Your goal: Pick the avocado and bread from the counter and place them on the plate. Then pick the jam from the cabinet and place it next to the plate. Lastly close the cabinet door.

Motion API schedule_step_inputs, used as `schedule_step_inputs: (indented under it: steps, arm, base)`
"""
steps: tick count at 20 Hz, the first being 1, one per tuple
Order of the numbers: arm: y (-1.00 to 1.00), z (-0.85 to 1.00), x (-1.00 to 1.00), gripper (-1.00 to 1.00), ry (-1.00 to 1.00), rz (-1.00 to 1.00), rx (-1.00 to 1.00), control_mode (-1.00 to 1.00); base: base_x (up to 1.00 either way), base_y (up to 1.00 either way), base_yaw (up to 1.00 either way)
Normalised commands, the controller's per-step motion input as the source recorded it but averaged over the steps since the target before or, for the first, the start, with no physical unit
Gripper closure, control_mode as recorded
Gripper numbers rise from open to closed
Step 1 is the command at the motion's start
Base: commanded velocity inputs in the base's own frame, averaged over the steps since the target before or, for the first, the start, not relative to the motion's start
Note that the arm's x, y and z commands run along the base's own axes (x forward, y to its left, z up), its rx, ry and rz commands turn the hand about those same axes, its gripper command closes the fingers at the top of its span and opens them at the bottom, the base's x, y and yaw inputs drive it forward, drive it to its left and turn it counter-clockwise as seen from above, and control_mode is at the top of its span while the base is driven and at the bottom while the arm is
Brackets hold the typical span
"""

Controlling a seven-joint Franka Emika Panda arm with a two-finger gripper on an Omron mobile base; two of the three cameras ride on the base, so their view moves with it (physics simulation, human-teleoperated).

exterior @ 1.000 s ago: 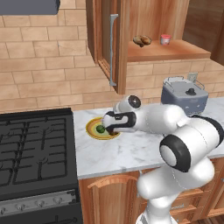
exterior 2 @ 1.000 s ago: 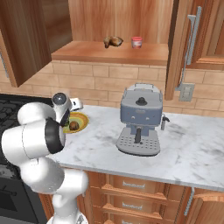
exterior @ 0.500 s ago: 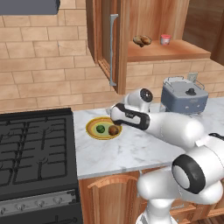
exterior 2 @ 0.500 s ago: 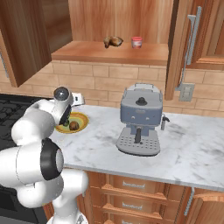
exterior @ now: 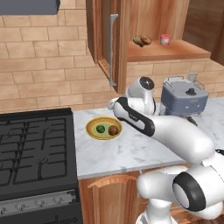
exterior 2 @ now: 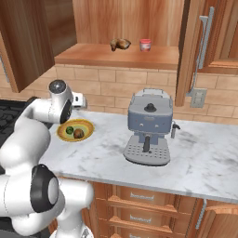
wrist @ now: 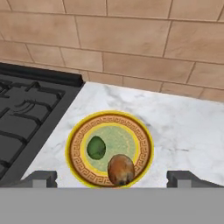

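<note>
1. Now that the avocado point(wrist: 96, 147) and the bread point(wrist: 120, 169) both lie on the plate point(wrist: 145, 144), side by side on its green middle, I judge the first part of the task finished and the jam step next.
2. My pincer point(wrist: 111, 178) hangs above the plate with its fingers wide apart and nothing between them; in the hand view each fingertip sits clear of the plate's rim.
3. The plate rests on the white table point(exterior: 131, 153), just beside the black stove point(exterior: 35, 148).
4. The jam point(exterior 2: 145, 44) stands on the shelf of the open cabinet point(exterior 2: 116, 55), up and to the right of the plate, near a lumpy pastry point(exterior 2: 120, 44).
5. The next move, as I read it, calls for lifting the arm to shelf height, passing clear of the coffee machine point(exterior 2: 148, 125), and coming at the small jar squarely.
6. The cabinet door point(exterior: 107, 43) stands open; closing it comes last.
7. Against a second ago, the pincer has lifted off the plate and drawn back from the wall, so both foods now show uncovered.
</note>
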Motion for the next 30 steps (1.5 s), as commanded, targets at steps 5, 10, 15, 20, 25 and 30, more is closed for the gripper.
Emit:
schedule_step_inputs:
  steps: [5,10,15,20,25,30]
  arm:
    - [-0.35,0.0,-0.4,-1.0,0.01,-0.03,0.02,-1.0]
    - [-0.4,0.0,-0.26,-1.0,-0.08,-0.04,0.05,-1.0]
    - [-0.3,0.01,-0.03,-1.0,0.0,-0.09,0.06,-1.0]
    - [-0.28,0.25,-0.03,-1.0,0.0,-0.08,0.09,-1.0]
    - [-0.21,0.35,-0.04,-1.0,0.0,-0.1,0.01,-1.0]
    - [0.0,0.41,0.0,-1.0,0.0,-0.01,-0.04,-1.0]
  base:
    - [0.0,0.0,0.0]
    - [0.0,0.0,0.0]
    - [0.0,0.0,0.0]
    - [0.0,0.0,0.0]
    - [0.0,0.0,0.0]
    - [0.0,0.0,0.0]
